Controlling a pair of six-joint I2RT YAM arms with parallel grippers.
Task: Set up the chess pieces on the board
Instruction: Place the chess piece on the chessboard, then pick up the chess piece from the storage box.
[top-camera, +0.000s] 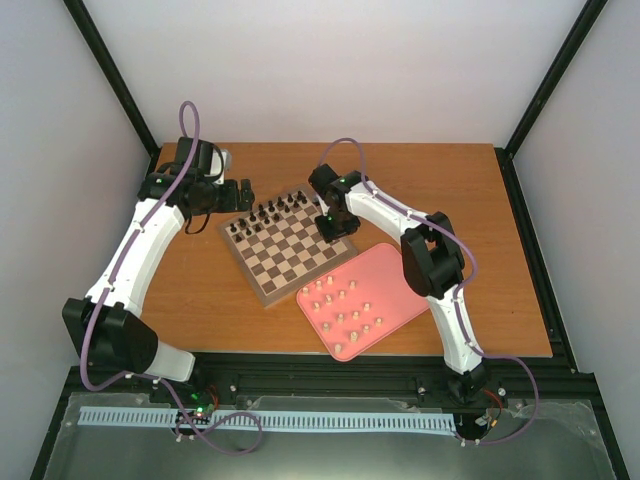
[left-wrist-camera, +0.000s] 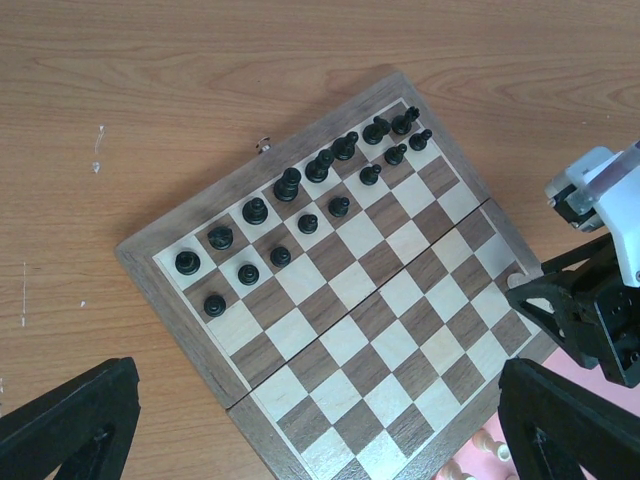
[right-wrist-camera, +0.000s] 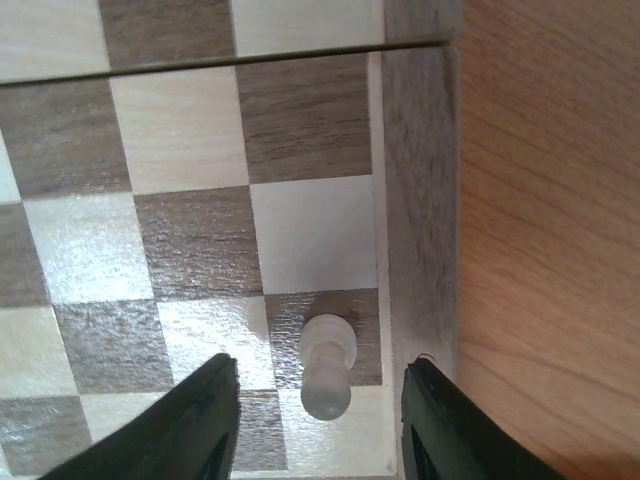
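my right hand (right-wrist-camera: 318, 362) hangs low over the right edge of the board (top-camera: 285, 262), fingers half spread, one on each side of a pale pawn (right-wrist-camera: 327, 350) and touching neither side of it. the pawn stands upright on a dark square in the outermost file, just beside the border, in what looks like the second row from the near edge. that is a pawn's proper row, so i judge it placed and my fingers parted to leave it free. i sit straight above it so a lift should not knock it over.

my left hand (left-wrist-camera: 320, 410) hovers wide and empty above the board's other side, well out of the way, with nothing between its fingers.

the black pieces (top-camera: 268, 213) fill the two far rows of the board. the rest of the squares are bare, apart from my pawn.

the pink tray (top-camera: 395, 275) lies on the counter (top-camera: 450, 180), just beside the board's near right edge. it holds the remaining pale pieces (top-camera: 340, 318), loosely scattered in its nearer half. i cannot tell their kinds from here. most of the job, i judge, lies ahead.
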